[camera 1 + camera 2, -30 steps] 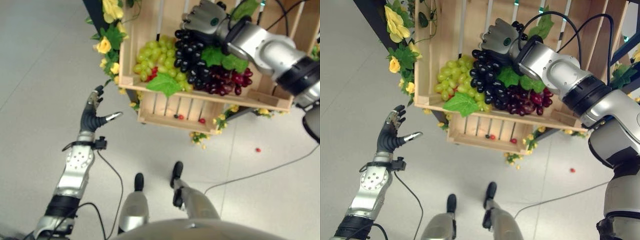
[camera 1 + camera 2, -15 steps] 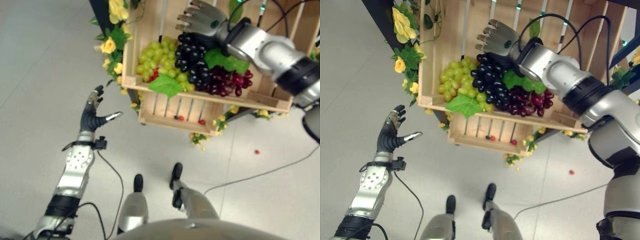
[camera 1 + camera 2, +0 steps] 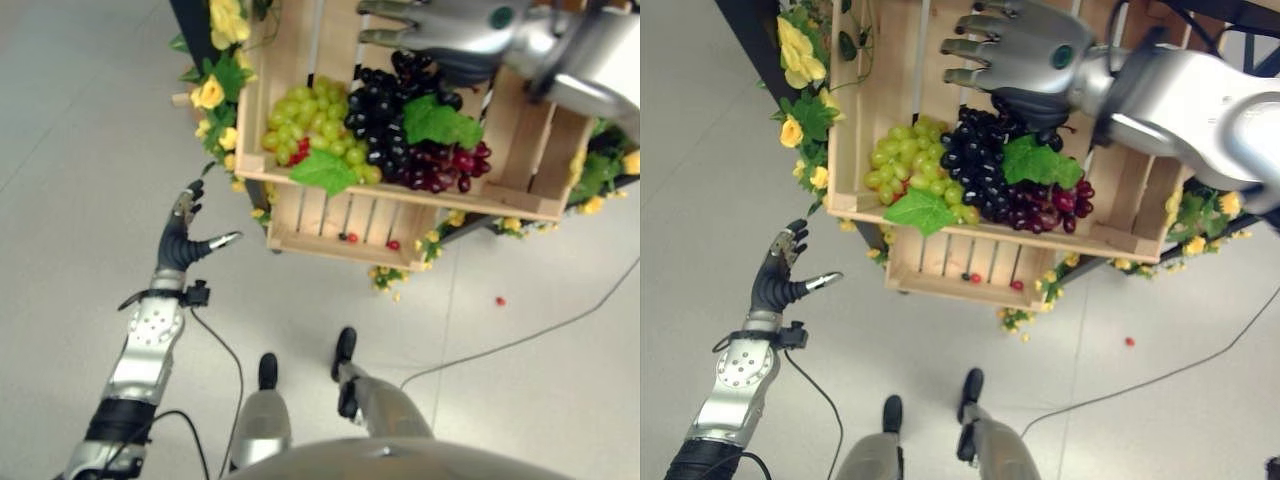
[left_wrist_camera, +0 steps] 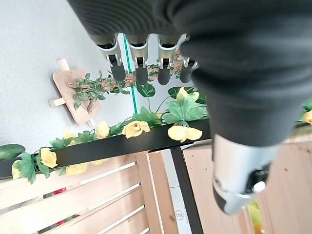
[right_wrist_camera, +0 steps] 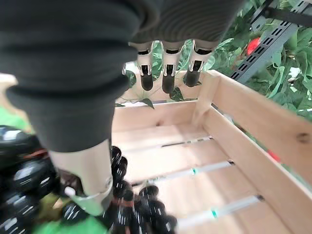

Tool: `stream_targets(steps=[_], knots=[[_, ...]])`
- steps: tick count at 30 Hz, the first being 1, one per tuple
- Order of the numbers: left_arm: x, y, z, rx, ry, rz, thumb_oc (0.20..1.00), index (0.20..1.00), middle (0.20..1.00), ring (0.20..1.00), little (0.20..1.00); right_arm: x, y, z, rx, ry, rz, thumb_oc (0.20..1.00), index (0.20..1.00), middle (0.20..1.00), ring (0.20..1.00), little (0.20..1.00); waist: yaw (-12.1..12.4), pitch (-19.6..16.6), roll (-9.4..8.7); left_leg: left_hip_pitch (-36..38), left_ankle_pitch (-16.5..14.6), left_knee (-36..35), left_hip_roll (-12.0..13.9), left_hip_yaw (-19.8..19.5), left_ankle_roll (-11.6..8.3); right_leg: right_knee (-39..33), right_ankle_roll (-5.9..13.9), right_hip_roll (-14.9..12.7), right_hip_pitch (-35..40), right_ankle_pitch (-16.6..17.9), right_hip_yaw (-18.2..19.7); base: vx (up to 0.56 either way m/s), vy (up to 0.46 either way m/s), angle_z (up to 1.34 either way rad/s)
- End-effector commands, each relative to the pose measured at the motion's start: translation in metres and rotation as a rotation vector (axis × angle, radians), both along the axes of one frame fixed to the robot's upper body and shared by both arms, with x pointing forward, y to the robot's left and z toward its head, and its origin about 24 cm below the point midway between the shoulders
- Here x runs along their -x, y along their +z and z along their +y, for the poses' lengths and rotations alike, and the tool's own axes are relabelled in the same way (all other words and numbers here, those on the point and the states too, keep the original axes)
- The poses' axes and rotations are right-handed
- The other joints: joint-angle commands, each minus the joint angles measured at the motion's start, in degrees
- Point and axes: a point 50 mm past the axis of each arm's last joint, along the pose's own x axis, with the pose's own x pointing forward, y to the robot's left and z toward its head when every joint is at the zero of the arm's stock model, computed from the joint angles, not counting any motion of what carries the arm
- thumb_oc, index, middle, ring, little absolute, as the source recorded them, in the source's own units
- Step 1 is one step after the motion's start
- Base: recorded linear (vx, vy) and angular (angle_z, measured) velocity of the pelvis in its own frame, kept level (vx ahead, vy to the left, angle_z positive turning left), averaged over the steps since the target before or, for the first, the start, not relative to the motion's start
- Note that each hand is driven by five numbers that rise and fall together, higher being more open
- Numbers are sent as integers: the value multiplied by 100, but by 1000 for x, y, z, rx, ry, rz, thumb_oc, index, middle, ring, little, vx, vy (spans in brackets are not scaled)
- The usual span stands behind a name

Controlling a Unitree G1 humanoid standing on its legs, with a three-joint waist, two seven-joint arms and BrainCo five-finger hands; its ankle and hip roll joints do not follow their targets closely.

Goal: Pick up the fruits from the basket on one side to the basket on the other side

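My right hand (image 3: pixel 1025 55) has risen from the black grapes (image 3: pixel 980 160) since a second ago; then it lay low on the bunch, now it stands higher above the crate (image 3: pixel 855 150). Its fingers are extended and spread; in the right wrist view they point straight out, with the thumb beside the dark berries. I cannot tell whether the thumb pinches the top of the bunch. The black grapes remain in the crate, their upper end drawn up under my palm.

My left hand (image 3: pixel 185 235) holds the same place over the floor (image 3: pixel 80 120), left of the crate, fingers straight and relaxed, holding nothing.

Condition of the fruit:
- Black grapes: glossy, dark, a long bunch at the crate's middle.
- Green grapes (image 3: pixel 905 160): left of the black bunch, touching it.
- Red grapes (image 3: pixel 1050 205): right of it, under a green leaf (image 3: pixel 1035 160).

Yellow flowers (image 3: pixel 800 50) trim the crate's left edge.
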Motion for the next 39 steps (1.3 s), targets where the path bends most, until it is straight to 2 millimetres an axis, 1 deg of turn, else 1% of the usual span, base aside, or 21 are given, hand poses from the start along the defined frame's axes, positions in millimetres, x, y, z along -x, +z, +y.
stream_targets(steps=[1, 3, 5, 7, 10, 12, 13, 14, 15, 16, 17, 18, 19, 20, 21, 22, 23, 26, 29, 35, 39], knots=[[8, 28, 5, -86, -16, -116, 1000, 1000, 1000, 1000, 1000, 13, 22, -15, -75, -19, -62, 1000, 1000, 1000, 1000, 1000, 29, -144, -93, -247, -516, 445, -262, 217, 212, 597, 951, -367, 77, -724, 2, 0, 0, 0], [8, 28, 6, -88, -13, -115, 1000, 1000, 1000, 1000, 1000, 15, 19, -19, -76, -26, -56, 1000, 1000, 1000, 1000, 1000, 18, -156, -99, -242, -524, 448, -261, 216, 212, 600, 955, -370, 87, -727, 2, 0, 0, 0], [11, 24, 7, -75, 5, -110, 1000, 1000, 1000, 1000, 1000, 23, 14, -28, -88, -31, -36, 1000, 1000, 1000, 1000, 1000, -72, -210, -28, -205, -543, 445, -268, 213, 215, 611, 968, -373, 116, -740, 21, 0, 0, 0], [12, 23, 7, -79, 7, -106, 1000, 1000, 1000, 1000, 1000, 26, 13, -31, -101, -32, -36, 1000, 1000, 1000, 1000, 1000, -85, -228, -38, -198, -550, 444, -270, 213, 216, 613, 971, -375, 116, -741, 26, 0, 0, 0], [14, 20, 7, -65, 16, -105, 1000, 1000, 1000, 1000, 1000, 27, 10, -39, -159, -26, -19, 1000, 1000, 1000, 1000, 1000, -174, -271, 39, -169, -559, 425, -274, 232, 222, 617, 971, -373, 127, -753, 38, 2, 4, 1], [16, 18, 9, -44, 34, -106, 1000, 1000, 1000, 1000, 1000, 27, 3, -45, -262, 2, 41, 1000, 1000, 1000, 1000, 1000, -264, -297, 95, -152, -558, 416, -278, 251, 229, 617, 973, -369, 140, -759, 58, 0, 0, 0], [18, 17, 9, -24, 43, -112, 1000, 1000, 1000, 1000, 1000, 27, -7, -49, -473, 106, 169, 1000, 1000, 1000, 1000, 1000, -350, -312, 125, -114, -605, 427, -264, 244, 231, 633, 980, -352, 183, -789, 67, 2, 8, -5], [17, 18, 9, -34, 38, -113, 1000, 1000, 1000, 1000, 1000, 29, -9, -52, -485, 104, 170, 1000, 1000, 1000, 1000, 1000, -326, -312, 63, -135, -572, 428, -277, 240, 235, 622, 975, -365, 172, -762, 59, 0, 0, 0], [16, 19, 7, -17, 19, -115, 1000, 1000, 1000, 1000, 1000, 29, -32, -66, -888, 278, 449, 1000, 1000, 1000, 1000, 1000, -304, -314, 29, -103, -607, 440, -271, 234, 239, 626, 975, -360, 211, -795, 40, -13, -6, 6], [15, 20, 7, -25, 11, -116, 1000, 1000, 1000, 1000, 1000, 32, -33, -70, -899, 274, 450, 1000, 1000, 1000, 1000, 1000, -262, -314, -22, -125, -576, 438, -285, 230, 243, 614, 971, -374, 198, -772, 34, 14, -5, 8], [14, 18, 1, 19, -12, -116, 1000, 1000, 1000, 1000, 1000, 22, -75, -96, -1437, 501, 713, 1000, 1000, 1000, 1000, 1000, -198, -298, 18, -80, -623, 452, -281, 218, 253, 631, 971, -378, 255, -810, 7, 0, 0, 0], [13, 16, 1, 33, -11, -109, 1000, 1000, 1000, 1000, 1000, 21, -105, -99, -1629, 566, 801, 1000, 1000, 1000, 1000, 1000, -161, -299, 24, -67, -625, 453, -292, 228, 259, 644, 968, -386, 267, -811, 18, -5, 9, -3], [13, 16, 1, 29, -12, -108, 1000, 1000, 1000, 1000, 1000, 22, -106, -100, -1633, 566, 801, 1000, 1000, 1000, 1000, 1000, -151, -308, -5, -85, -596, 450, -305, 228, 263, 633, 965, -398, 255, -789, 17, -17, 18, -8], [14, 14, 3, 38, -3, -98, 1000, 1000, 1000, 1000, 1000, 24, -128, -92, -1711, 608, 903, 1000, 1000, 1000, 1000, 1000, -152, -312, 13, -63, -596, 445, -312, 238, 265, 630, 966, -402, 279, -790, 20, 9, 22, -5], [17, 11, 6, 48, 15, -84, 1000, 1000, 1000, 1000, 1000, 31, -168, -89, -1902, 623, 980, 1000, 1000, 1000, 1000, 1000, -176, -357, 79, -39, -594, 443, -329, 225, 270, 624, 966, -417, 333, -797, -1, 0, 0, 0], [17, 11, 6, 45, 14, -82, 1000, 1000, 1000, 1000, 1000, 32, -168, -89, -1906, 622, 981, 1000, 1000, 1000, 1000, 1000, -172, -370, 65, -36, -595, 441, -329, 220, 269, 619, 966, -417, 339, -798, -7, 34, 23, 5], [19, 9, 8, 48, 27, -76, 1000, 1000, 1000, 1000, 1000, 34, -184, -88, -2020, 638, 966, 1000, 1000, 1000, 1000, 1000, -176, -388, 92, -6, -602, 440, -334, 215, 268, 613, 968, -420, 381, -804, -20, 17, 25, 6], [26, 1, 13, 50, 65, -52, 1000, 1000, 1000, 1000, 1000, 54, -221, -83, -2175, 598, 1004, 1000, 1000, 1000, 1000, 1000, -235, -507, 190, 93, -605, 412, -371, 197, 280, 563, 974, -439, 504, -808, -53, 38, 48, 3], [36, -6, 17, 41, 96, -30, 1000, 1000, 1000, 1000, 1000, 67, -237, -82, -2209, 522, 1012, 1000, 1000, 1000, 1000, 1000, -304, -629, 255, 258, -624, 351, -410, 249, 313, 523, 983, -448, 648, -808, -37, 22, 76, 2], [44, -11, 18, 47, 122, -28, 1000, 1000, 1000, 1000, 1000, 81, -243, -82, -2225, 490, 1004, 1000, 1000, 1000, 1000, 1000, -411, -820, 328, 489, -586, 160, -447, 349, 326, 448, 1023, -444, 786, -774, 7, 1, 55, -5], [44, -11, 16, 51, 116, -35, 1000, 1000, 1000, 1000, 1000, 82, -246, -84, -2237, 475, 983, 1000, 1000, 1000, 1000, 1000, -440, -876, 355, 541, -573, 121, -468, 389, 345, 431, 1048, -461, 801, -737, 25, -19, 52, -3]])
